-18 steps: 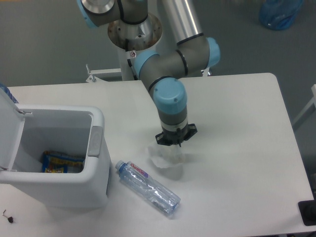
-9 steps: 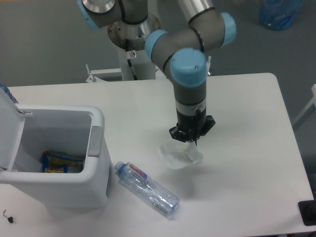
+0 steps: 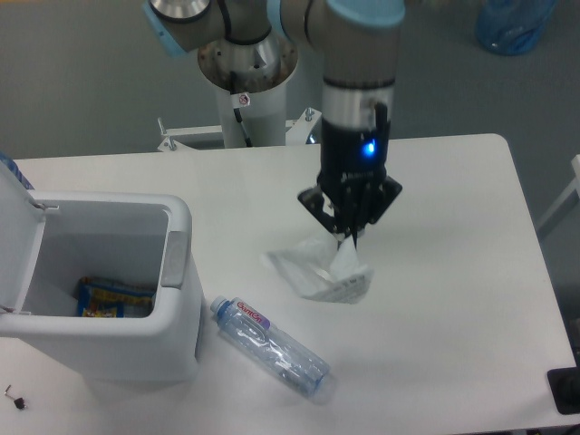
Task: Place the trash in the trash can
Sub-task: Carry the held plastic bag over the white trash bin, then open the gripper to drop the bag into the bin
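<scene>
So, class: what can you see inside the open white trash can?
Inside the trash can, a blue-and-yellow snack packet lies on the floor. The near wall hides the rest.

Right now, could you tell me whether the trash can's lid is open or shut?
Open. The trash can has its lid swung up at the left, so the inside shows, with a blue-and-yellow snack packet at the bottom.

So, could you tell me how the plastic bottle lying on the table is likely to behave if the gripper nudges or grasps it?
The bottle lies on its side on the table, so a nudge would probably roll it. It looks clear and empty, so likely light for its size. Its walls seem crushed, so they may flex or slip under a pinch.
</scene>
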You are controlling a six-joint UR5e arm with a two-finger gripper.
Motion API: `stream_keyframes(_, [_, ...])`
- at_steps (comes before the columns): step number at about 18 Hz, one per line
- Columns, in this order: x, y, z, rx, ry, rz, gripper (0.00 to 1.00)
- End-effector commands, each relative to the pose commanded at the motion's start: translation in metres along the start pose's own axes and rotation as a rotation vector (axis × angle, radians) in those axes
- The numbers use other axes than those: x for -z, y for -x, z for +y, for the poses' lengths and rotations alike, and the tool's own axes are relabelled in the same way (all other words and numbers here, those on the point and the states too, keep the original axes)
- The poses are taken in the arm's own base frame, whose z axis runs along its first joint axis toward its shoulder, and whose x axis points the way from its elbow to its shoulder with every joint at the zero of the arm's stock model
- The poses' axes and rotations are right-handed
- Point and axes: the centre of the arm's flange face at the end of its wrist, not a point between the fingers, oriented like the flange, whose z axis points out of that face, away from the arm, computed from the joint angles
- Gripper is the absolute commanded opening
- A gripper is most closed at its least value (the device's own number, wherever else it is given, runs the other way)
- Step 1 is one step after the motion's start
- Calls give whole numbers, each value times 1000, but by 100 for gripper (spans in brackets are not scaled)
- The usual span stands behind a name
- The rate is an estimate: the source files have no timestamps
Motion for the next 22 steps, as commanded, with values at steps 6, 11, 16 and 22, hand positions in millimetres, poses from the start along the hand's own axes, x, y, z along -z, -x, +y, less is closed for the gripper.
stream_keyframes(6, [-2,-87,42,-116,51,117,4])
stream_keyframes(11, [-27,-141,80,-197,128,183,8])
stream_keyframes(16, [-56,-160,112,-251,204,209,17])
stream_keyframes(22, [-68,-165,112,-280,203,215,79])
